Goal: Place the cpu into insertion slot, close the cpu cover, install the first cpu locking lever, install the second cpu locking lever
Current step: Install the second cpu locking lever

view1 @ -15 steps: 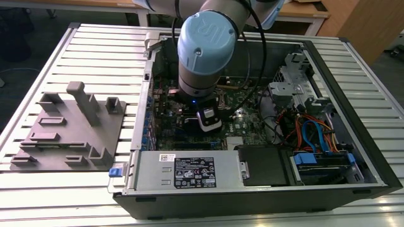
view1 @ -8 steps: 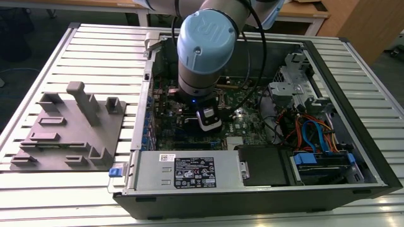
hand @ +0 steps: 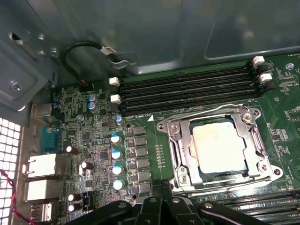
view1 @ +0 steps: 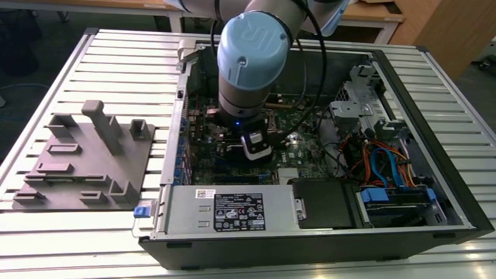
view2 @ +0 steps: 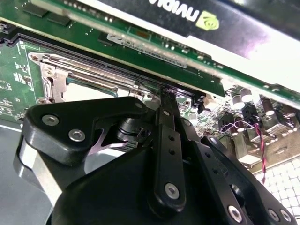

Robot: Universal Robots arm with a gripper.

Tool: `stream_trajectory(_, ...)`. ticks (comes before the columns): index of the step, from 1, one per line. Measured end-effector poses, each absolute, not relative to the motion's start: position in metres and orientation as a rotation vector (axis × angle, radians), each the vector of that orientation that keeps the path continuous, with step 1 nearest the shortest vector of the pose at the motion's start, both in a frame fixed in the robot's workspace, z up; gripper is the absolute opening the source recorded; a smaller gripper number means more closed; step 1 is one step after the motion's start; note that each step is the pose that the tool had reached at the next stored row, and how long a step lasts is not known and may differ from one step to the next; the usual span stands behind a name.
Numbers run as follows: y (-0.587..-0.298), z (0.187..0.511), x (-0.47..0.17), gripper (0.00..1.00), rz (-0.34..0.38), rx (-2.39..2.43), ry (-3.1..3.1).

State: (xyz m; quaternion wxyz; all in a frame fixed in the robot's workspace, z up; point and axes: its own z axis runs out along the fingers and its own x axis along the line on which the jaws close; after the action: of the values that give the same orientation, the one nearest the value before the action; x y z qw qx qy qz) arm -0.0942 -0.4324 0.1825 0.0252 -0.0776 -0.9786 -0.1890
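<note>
In the first wrist view the cpu [hand: 219,147] lies flat in the insertion slot [hand: 169,126] on the green board. The cpu cover [hand: 182,150] is folded down over it, its window showing the chip's pale top. One thin wire lever [hand: 201,112] runs along the side by the memory slots, another [hand: 220,190] along the opposite side. My gripper [hand: 161,204] is shut with nothing between its fingers. In the second wrist view its tips [view2: 166,93] sit low beside the cover [view2: 61,75]. In the exterior view the gripper [view1: 256,152] reaches down into the open computer case.
Long black memory slots [hand: 187,91] lie beside the socket, and a black graphics card [view2: 187,28] stands close to the fingers. Power supply [view1: 225,210], drive cage [view1: 360,110] and loose cables [view1: 380,163] crowd the case. A grey fixture block [view1: 85,163] stands at the exterior view's left.
</note>
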Motion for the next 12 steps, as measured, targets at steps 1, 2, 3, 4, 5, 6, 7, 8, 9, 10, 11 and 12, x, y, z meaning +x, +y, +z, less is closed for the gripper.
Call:
stream_trajectory(1, -0.4324, 0.1823, -0.0943, 0.1, -0.584, -0.24, -3.026)
stream_trajectory(2, -0.4324, 0.182, -0.0944, 0.1, -0.584, -0.24, -3.026)
stream_trajectory(3, -0.4324, 0.1818, -0.0944, 0.1, -0.584, -0.24, -3.026)
stream_trajectory(4, -0.4324, 0.1816, -0.0945, 0.1, -0.584, -0.24, -3.026)
stream_trajectory(5, -0.4324, 0.1816, -0.0945, 0.1, -0.584, -0.24, -3.026)
stream_trajectory(6, -0.4323, 0.1815, -0.0945, 0.1, -0.584, -0.24, -3.026)
stream_trajectory(7, -0.4322, 0.1815, -0.0946, 0.1, -0.584, -0.24, -3.026)
stream_trajectory(8, -0.4321, 0.1814, -0.0946, 0.1, -0.584, -0.24, -3.026)
stream_trajectory(9, -0.432, 0.1814, -0.0947, 0.1, -0.584, -0.24, -3.026)
stream_trajectory(10, -0.4319, 0.1813, -0.0947, 0.1, -0.583, -0.24, -3.027)
stream_trajectory(11, -0.4317, 0.1813, -0.0948, 0.1, -0.582, -0.24, -3.027)
stream_trajectory(12, -0.4317, 0.1812, -0.0949, 0.1, -0.58, -0.24, -3.027)
